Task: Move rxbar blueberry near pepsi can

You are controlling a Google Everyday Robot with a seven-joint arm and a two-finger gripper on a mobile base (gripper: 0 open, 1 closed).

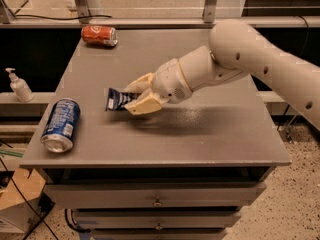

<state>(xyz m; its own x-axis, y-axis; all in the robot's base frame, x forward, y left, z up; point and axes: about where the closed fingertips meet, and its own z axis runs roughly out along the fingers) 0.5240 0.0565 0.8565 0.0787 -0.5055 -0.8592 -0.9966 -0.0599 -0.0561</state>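
Note:
The rxbar blueberry (116, 99), a small dark-blue foil wrapper with white markings, is held in my gripper (134, 97), whose cream fingers are shut on its right end. It hangs just above the grey table (200, 134), left of centre. The pepsi can (60, 124), blue with white lettering, lies on its side near the table's front left corner, a short way left of the wrapper. My white arm (250, 54) reaches in from the right.
A red-orange soda can (99, 35) lies on its side at the table's back left. A hand-sanitiser pump bottle (20, 86) stands on a ledge to the left. Drawers (157, 199) sit under the tabletop. A metal rail runs behind the table.

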